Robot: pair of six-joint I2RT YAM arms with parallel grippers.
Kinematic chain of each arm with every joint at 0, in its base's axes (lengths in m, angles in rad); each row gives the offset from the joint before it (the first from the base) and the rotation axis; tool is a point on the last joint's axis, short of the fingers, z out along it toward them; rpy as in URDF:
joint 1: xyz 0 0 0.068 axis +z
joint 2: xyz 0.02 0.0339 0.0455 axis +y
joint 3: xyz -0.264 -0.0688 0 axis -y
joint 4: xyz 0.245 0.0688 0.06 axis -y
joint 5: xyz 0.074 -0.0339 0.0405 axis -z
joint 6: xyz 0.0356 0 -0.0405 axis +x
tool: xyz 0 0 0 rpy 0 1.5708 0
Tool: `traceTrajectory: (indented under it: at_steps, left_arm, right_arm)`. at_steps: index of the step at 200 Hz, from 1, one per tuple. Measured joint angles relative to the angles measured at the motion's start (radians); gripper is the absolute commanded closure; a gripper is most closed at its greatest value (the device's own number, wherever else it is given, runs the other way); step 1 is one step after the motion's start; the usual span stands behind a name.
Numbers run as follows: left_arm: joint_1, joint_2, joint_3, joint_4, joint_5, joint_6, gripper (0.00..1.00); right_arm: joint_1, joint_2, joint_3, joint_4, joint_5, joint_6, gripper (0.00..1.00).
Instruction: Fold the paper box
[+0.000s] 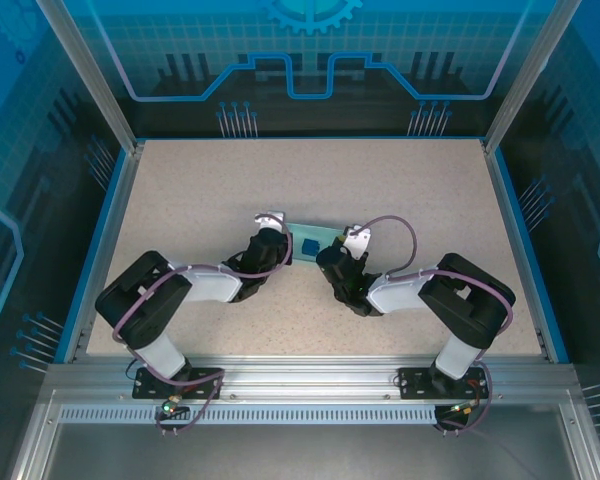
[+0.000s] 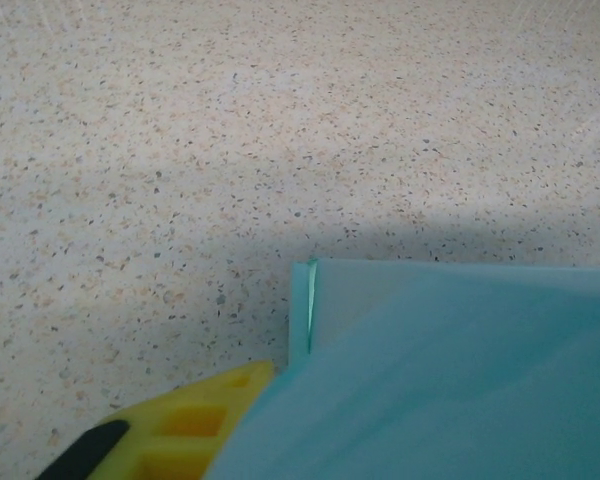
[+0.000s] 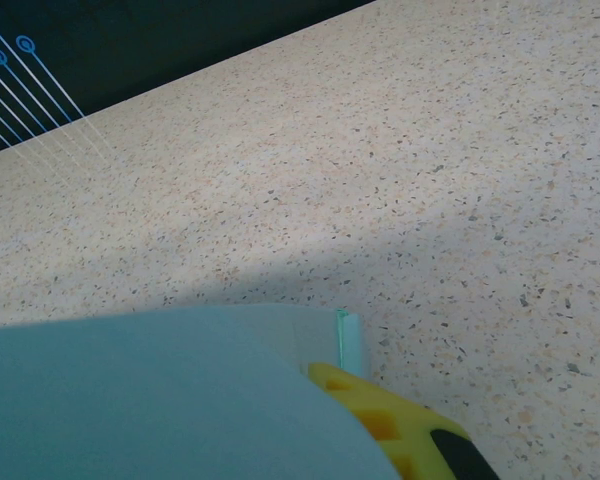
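- At the near edge, a silver slotted aluminium rail [image 1: 300, 385] is seen, to which the two black-and-white arm bases are bolted side by side, each trailing a purple cable.
- Both arms are bent inward over the beige speckled tabletop [image 1: 180, 190], so that the hands meet near its middle.
- The left hand [image 1: 278, 226] is placed at the left end of the pale cyan paper box [image 1: 325, 237], made of thin matte card. In the left wrist view a yellow ribbed finger [image 2: 195, 420] with a black pad is partly covered by the card [image 2: 450, 370]. Whether this hand is open or closed cannot be told.
- The right hand [image 1: 346, 244] is closed on the right end of the card. In the right wrist view its yellow finger [image 3: 380, 420] is pressed against the card [image 3: 150, 400], and a narrow folded edge is seen standing beside it.
- The paper box is thus held by the right hand at least, close above the tabletop, with a shadow cast beneath it.
- A tiny dark blue cube [image 1: 308, 243] is seen inside the box, near its middle, between the hands.
- Beyond, the tabletop is bordered by a blue rim [image 1: 310, 138].
- Farthest off, a dark blue backdrop [image 1: 310, 60] printed with a cyan gear motif and circuit lines is seen.
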Motion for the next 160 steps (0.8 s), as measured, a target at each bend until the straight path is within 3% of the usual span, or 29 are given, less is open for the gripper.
traceTrajectory:
  at_steps: [85,160]
  left_arm:
    - [0.006,-0.084,-0.026,-0.072,0.031,-0.005,0.42]
    - [0.016,-0.154,-0.030,-0.163,0.065,-0.005,0.33]
  right_arm:
    - [0.005,-0.002,0.013,-0.051,0.035,-0.012,1.00]
    - [0.005,-0.010,0.024,-0.106,0.058,-0.035,1.00]
